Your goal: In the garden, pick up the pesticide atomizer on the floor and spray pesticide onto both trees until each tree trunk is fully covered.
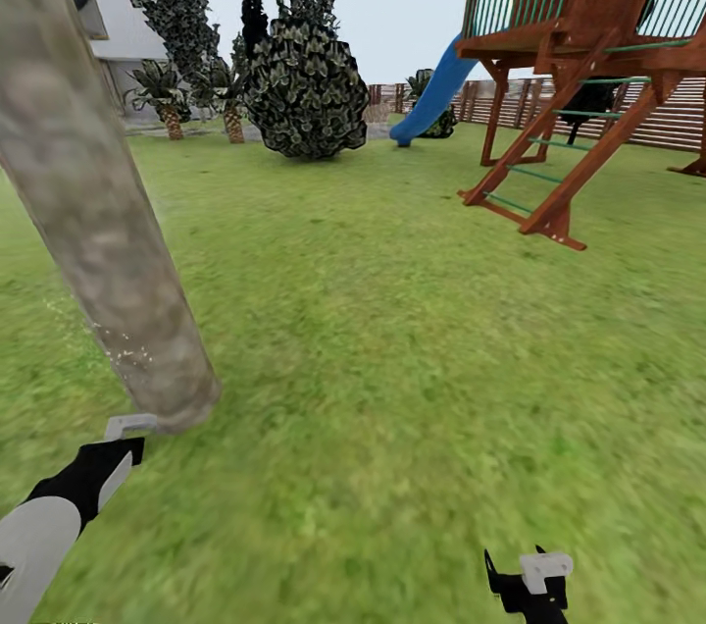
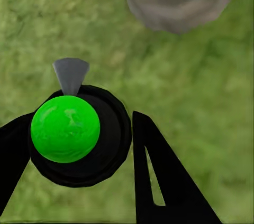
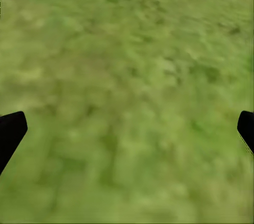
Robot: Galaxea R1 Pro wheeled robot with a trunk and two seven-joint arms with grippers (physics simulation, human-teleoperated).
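- Left gripper [image 2: 79, 150] is grasping the pesticide atomizer [image 2: 65, 129], nozzle aiming beside the tree trunk [image 1: 93, 202].
- Right gripper [image 3: 127, 129] is hanging released over grass [image 3: 127, 65].

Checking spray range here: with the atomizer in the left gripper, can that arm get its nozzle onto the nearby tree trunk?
Probably yes: the left gripper holds the atomizer, its nozzle facing the tree trunk, with bare grass between.

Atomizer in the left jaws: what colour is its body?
Bright green, round, in a black collar with a grey nozzle; the atomizer shows best in the left wrist view.
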